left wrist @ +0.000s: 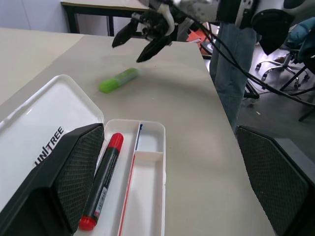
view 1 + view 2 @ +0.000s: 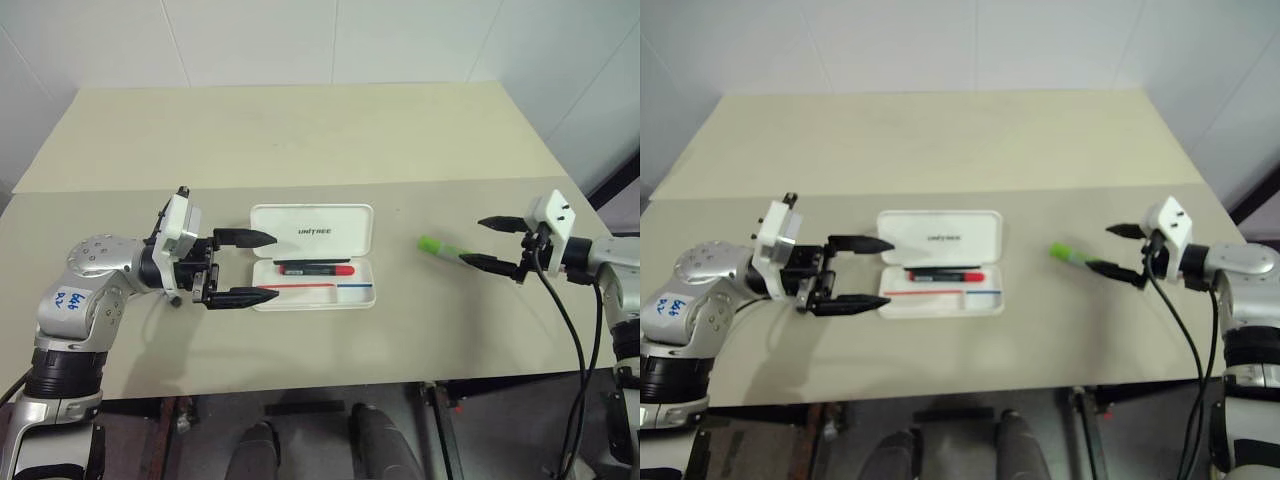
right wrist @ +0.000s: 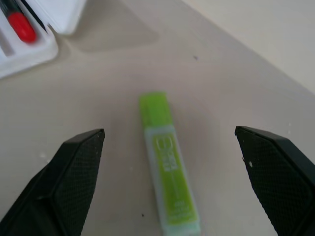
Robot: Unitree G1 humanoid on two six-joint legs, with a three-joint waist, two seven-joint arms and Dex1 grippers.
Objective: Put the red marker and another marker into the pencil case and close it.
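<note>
The left gripper (image 2: 243,268), its textured black fingers spread wide and empty, straddles the left end of the pencil case (image 2: 312,232). That white, rounded hard-plastic case lies open on the matte beige table (image 2: 300,130); the red marker (image 2: 315,269), slim and black-barrelled, rests inside its tray. Further right, the stubby lime-green highlighter (image 2: 438,246) lies just left of the right gripper (image 2: 490,243), whose fingers gape apart, holding nothing.

Bright, even light falls from overhead, casting soft, faint shadows on the pale surface (image 2: 300,140). No glare. The right wrist view is slightly soft; its green highlighter (image 3: 167,162) looks blurred.
</note>
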